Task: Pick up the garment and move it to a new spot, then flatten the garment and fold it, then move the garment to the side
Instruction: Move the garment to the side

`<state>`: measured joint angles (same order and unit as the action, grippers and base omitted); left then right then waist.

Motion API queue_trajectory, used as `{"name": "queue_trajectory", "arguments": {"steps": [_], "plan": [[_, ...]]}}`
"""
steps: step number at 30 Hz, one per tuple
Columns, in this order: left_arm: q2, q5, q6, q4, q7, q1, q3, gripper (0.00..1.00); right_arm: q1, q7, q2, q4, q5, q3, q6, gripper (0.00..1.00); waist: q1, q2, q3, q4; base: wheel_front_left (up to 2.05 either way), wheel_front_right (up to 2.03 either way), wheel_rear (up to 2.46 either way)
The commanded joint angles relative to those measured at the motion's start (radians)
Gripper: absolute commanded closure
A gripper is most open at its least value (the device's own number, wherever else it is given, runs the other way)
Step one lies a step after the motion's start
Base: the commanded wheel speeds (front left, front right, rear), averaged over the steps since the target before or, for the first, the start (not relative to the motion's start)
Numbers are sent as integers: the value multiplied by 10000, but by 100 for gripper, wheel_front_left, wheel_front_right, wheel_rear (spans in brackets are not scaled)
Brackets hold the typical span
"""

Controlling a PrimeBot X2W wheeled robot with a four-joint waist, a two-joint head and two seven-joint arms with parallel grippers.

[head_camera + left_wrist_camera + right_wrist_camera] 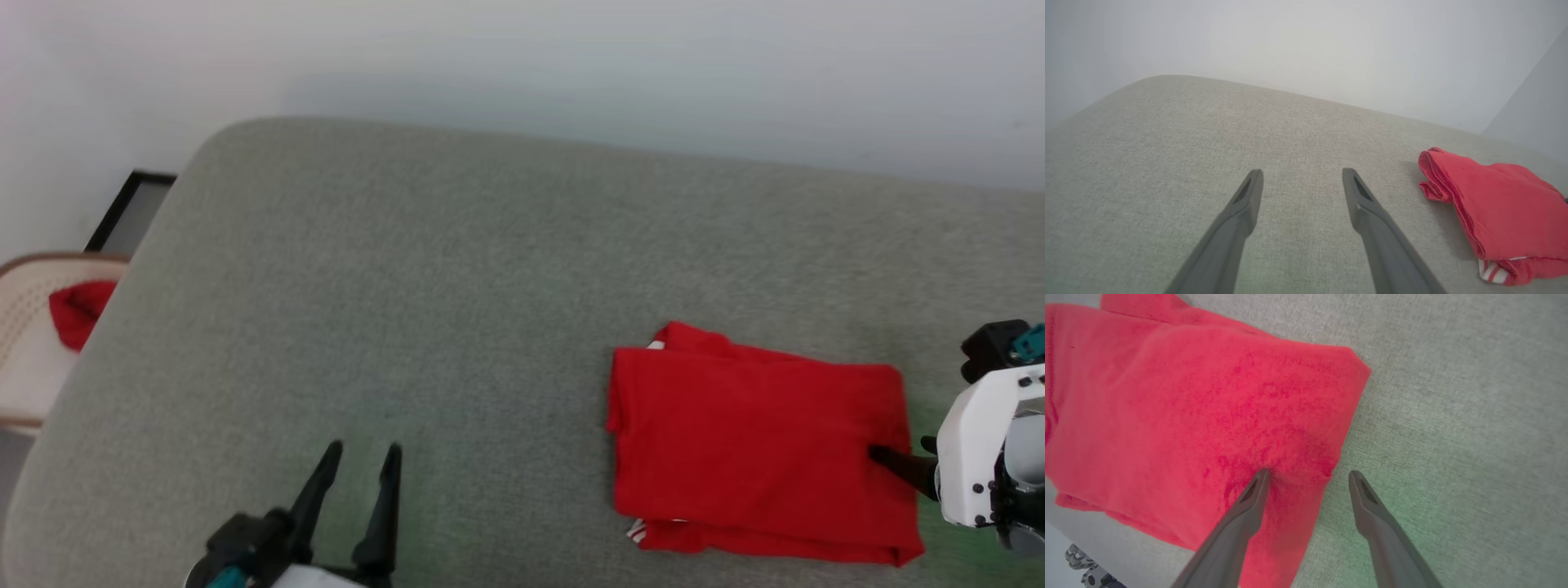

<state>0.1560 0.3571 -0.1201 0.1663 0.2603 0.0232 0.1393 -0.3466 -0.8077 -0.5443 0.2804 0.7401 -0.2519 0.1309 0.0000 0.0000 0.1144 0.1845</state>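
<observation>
One right gripper [1308, 473] finger on garment [1208, 396] | left gripper [1302, 171] spread

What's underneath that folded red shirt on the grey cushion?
The folded red shirt lies on the grey fabric cushion. Some white-and-red striped trim peeks from beneath its near corner; anything else under it is covered.

The folded red garment [759, 449] lies flat on the right part of a grey cushion [457, 286]. One dark finger of the right gripper [898, 448] touches its right edge. The left gripper [365, 447], fingers apart, hovers at lower left, well apart from the garment.
</observation>
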Motion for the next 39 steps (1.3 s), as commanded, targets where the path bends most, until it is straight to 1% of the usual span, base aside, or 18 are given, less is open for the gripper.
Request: {"name": "queue_trajectory", "arguments": {"steps": [1,5,10,11,12,13,16,20,25,28,35,39], "plan": [[-75,-76,-45,-2,51,-232,37,0,-150,-111,-43,132,77,-120,-5,0,0,0,483,432,0,0,0],[-197,-110,-90,101,47,-582,126,0,-354,-318,-83,756,68,-628,-5,0,0,0,806,632,0,0,0],[-285,-155,-103,205,49,-870,133,0,-197,-297,80,1444,134,-1302,-8,0,0,0,1025,696,0,0,0],[-283,-163,-107,234,48,-900,118,0,-193,-214,118,1499,183,-1389,-8,40,0,0,1045,683,0,0,0],[-282,-167,-110,253,47,-937,104,0,-186,-151,147,1512,236,-1474,-8,73,0,0,1060,657,0,0,0],[-277,-166,-112,257,35,-987,93,0,-181,-94,173,1509,315,-1528,-8,100,0,0,1070,618,0,0,0],[-243,-177,-116,279,35,-1067,77,0,-161,253,119,1403,567,-1458,-11,100,0,0,1028,451,0,0,0],[-126,-129,-116,276,34,-1132,120,0,-114,918,-68,1024,953,-1043,-11,100,0,0,902,40,0,0,0],[92,-171,-116,128,34,-1387,284,0,104,1737,-471,438,1383,-284,-11,100,0,0,892,-873,0,0,0],[310,-152,-117,31,31,-1653,432,0,229,2105,-577,164,1570,120,-10,100,0,0,982,-1552,0,0,0],[827,-111,-111,25,32,-2540,960,0,497,2773,-743,201,1880,1036,-8,100,0,0,1256,-2987,0,0,0],[1074,-136,-112,142,33,-3175,1325,0,327,3118,-846,503,1783,1479,-8,100,0,0,1518,-3536,0,0,0]]}}
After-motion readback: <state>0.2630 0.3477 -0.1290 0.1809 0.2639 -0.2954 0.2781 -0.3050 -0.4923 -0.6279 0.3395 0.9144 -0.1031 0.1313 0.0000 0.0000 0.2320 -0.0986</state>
